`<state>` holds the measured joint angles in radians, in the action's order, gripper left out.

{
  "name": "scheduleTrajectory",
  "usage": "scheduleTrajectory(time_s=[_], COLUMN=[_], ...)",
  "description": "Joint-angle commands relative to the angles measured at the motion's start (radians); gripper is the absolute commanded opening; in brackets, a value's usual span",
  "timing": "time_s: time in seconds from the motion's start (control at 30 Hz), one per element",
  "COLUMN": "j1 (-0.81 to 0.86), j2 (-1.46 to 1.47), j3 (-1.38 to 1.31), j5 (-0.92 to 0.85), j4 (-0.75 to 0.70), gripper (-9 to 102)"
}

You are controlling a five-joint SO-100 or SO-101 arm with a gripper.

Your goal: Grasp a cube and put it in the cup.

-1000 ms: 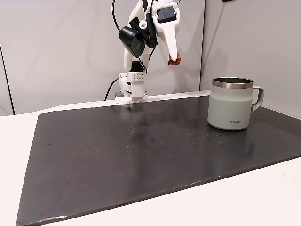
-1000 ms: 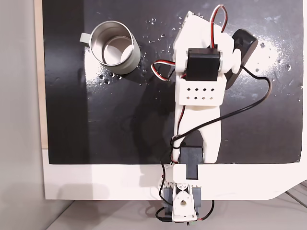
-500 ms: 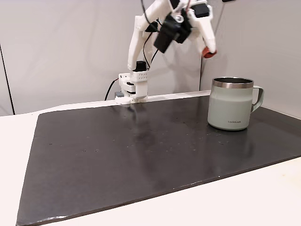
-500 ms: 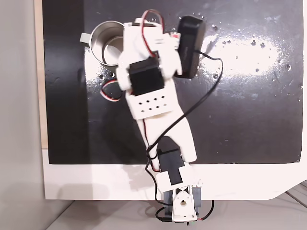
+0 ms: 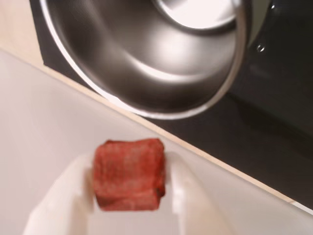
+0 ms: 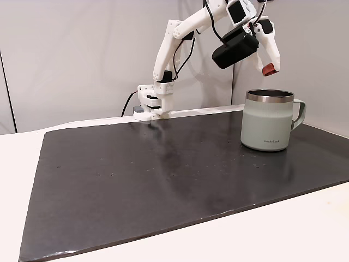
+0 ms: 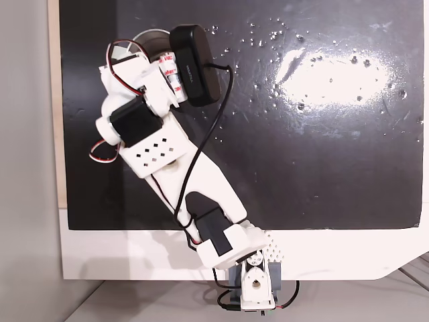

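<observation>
Gripper (image 6: pixel 268 70) has swung from mid-mat to just above the cup (image 6: pixel 267 129), jaws clamped on the cube (image 5: pixel 128 174), rim at 12 o'clock in wrist view, so release looks close.

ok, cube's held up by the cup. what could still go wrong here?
1. In the wrist view the cube sits short of the cup rim, so releasing now might drop it outside.
2. In a fixed view the hand hangs well above the steel rim; the cube could bounce off it.
</observation>
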<state>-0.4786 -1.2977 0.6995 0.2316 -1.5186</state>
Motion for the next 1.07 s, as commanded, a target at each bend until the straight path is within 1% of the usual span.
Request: scheduleTrajectory(time_s=[0.0, 0.23, 0.3, 0.4, 0.47, 1.03], j1=[0.029, 0.043, 0.040, 0.038, 0.038, 0.046], j2=[-0.003, 0.025, 0.026, 0.026, 0.026, 0.009], j3=[-0.034, -0.038, -0.038, -0.035, -0.035, -0.025], j5=[0.003, 0.012, 0.015, 0.037, 0.051, 0.057], j4=[0.006, 0.005, 0.005, 0.000, -0.006, -0.009], gripper=[2, 3, 8, 21, 25, 25])
